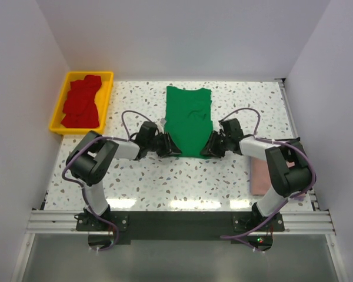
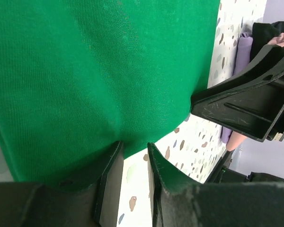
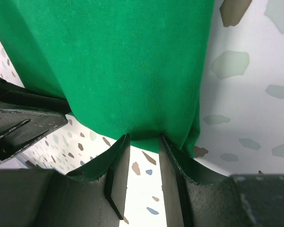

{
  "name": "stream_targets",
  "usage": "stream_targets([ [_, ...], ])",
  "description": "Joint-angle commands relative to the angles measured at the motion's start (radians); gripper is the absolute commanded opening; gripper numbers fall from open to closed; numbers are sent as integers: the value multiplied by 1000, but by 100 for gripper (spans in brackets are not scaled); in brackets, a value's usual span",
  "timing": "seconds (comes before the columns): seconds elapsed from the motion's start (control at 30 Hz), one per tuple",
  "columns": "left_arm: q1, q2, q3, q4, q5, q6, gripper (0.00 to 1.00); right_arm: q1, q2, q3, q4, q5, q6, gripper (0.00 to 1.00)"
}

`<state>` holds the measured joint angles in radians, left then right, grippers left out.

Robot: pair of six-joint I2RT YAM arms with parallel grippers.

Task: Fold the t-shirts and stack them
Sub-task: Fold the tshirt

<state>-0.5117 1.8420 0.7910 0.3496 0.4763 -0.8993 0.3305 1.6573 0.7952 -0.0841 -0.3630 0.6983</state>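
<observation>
1. The green t-shirt point(image 1: 189, 117) lies flat on the speckled desk point(image 1: 165, 179), right in front of both pincers.
2. The left pincer point(image 2: 135, 144) is a little open. Its tips touch the shirt's near edge by the left corner.
3. The right pincer point(image 3: 144, 137) is a little open too, with its tips at the same edge by the right corner.
4. The red t-shirts point(image 1: 81, 103) sit in a yellow tray point(image 1: 109, 94), well off to the left pincer's outer side.
5. A pink t-shirt point(image 1: 260, 176) lies off to the right pincer's outer side.

walls point(image 1: 188, 35): plain white | table point(image 1: 165, 182): speckled terrazzo (glare along near edge) | light: bright
</observation>
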Motion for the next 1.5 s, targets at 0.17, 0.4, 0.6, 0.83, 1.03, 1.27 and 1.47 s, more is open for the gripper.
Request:
stream_targets([
  [0.17, 25, -130, -15, -20, -2, 26, 34, -67, -154, -59, -28, -25, -3, 37],
  [0.4, 91, -323, -143, -118, -77, 20, 45, -117, -251, -116, -72, -11, -13, 52],
  [0.6, 119, -357, -240, -112, -108, 16, 54, -117, -219, -139, -26, -33, 4, 53],
  [0.83, 127, -259, -239, -12, -73, 17, 56, -117, -139, -142, 38, -57, 24, 53],
  [1.03, 128, -182, -214, 11, -96, 19, 52, -117, -81, -146, 76, -60, 38, 51],
  [1.27, 128, -139, -185, -49, -179, 33, 46, -117, -33, -149, 116, -56, 49, 47],
  [1.47, 127, -122, -162, -69, -199, 49, 43, -117, 5, -143, 150, -70, 67, 40],
])
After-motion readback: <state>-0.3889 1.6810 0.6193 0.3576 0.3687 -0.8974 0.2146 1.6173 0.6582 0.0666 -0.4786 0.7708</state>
